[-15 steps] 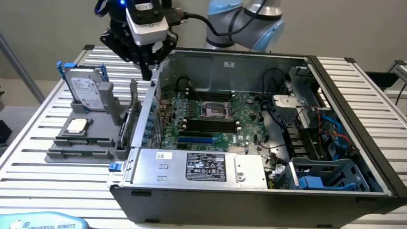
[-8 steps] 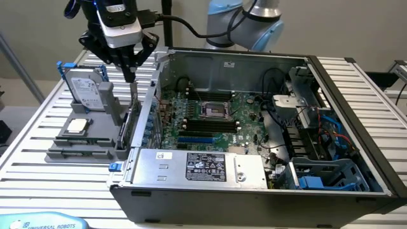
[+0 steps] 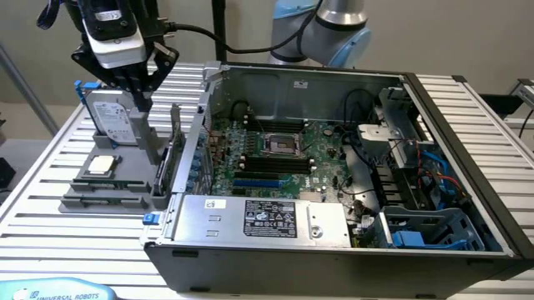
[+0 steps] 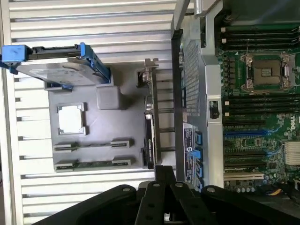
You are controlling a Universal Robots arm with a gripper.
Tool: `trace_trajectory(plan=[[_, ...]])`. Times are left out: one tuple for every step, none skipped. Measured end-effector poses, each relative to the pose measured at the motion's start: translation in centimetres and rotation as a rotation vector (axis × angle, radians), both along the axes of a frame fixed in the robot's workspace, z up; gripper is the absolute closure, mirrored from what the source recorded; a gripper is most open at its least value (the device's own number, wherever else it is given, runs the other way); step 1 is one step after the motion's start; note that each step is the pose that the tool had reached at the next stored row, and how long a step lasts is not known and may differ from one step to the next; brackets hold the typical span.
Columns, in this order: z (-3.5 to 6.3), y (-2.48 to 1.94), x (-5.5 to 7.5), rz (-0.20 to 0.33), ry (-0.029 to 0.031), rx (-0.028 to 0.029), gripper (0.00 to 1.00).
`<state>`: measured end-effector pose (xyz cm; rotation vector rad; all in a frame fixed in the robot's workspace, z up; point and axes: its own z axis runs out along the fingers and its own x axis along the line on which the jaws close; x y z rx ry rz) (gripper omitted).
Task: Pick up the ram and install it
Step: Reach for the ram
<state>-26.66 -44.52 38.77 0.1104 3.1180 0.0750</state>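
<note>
Two rams (image 4: 93, 164): narrow dark-green strips, seated on edge in grey holder (image 4: 124, 119), near table (image 3: 50, 240) edge, exterior view's left. Gripper (image 3: 141, 100) above holder, pressed together, empty.

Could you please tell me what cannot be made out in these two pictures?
- The rams: they lie edge-on in the grey holder in both views, and their chips are too small to see.
- The hard drive: its label text is too small to read in the exterior view.
- The motherboard: its near edge is hidden by the power supply in the exterior view.
</note>
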Motion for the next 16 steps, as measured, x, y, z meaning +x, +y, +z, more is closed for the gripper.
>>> trace_trajectory(plan=[[-0.07,-0.09,-0.5,0.0,0.0,0.0,0.89],[-0.14,-0.17,-0.9,0.0,0.0,0.0,0.89],[-0.23,-0.24,-1.4,0.0,0.0,0.0,0.89],[-0.33,-0.32,-1.8,0.0,0.0,0.0,0.89],[-0.44,-0.39,-2.3,0.0,0.0,0.0,0.89],[-0.57,-0.46,-2.7,0.0,-0.0001,0.0001,0.89],[-0.69,-0.52,-3.2,0.0,0.0,0.0,0.89],[-0.82,-0.58,-3.6,0.0,0.0,0.0,0.89],[-0.97,-0.65,-4.1,0.0,0.0,0.0,0.89],[-1.11,-0.71,-4.6,0.0,0.0,0.0,0.89],[-1.25,-0.76,-5.0,0.0,0.0,0.0,0.89],[-1.39,-0.81,-5.5,0.0,0.0001,-0.0001,0.89],[-1.54,-0.85,-5.9,0.0,0.0,0.0,0.89],[-1.71,-0.89,-6.4,0.0,-0.0001,0.0001,0.89],[-1.86,-0.92,-6.8,0.0,0.0,0.0,0.89],[-2.02,-0.94,-7.3,0.0,0.0,0.0,0.89]])
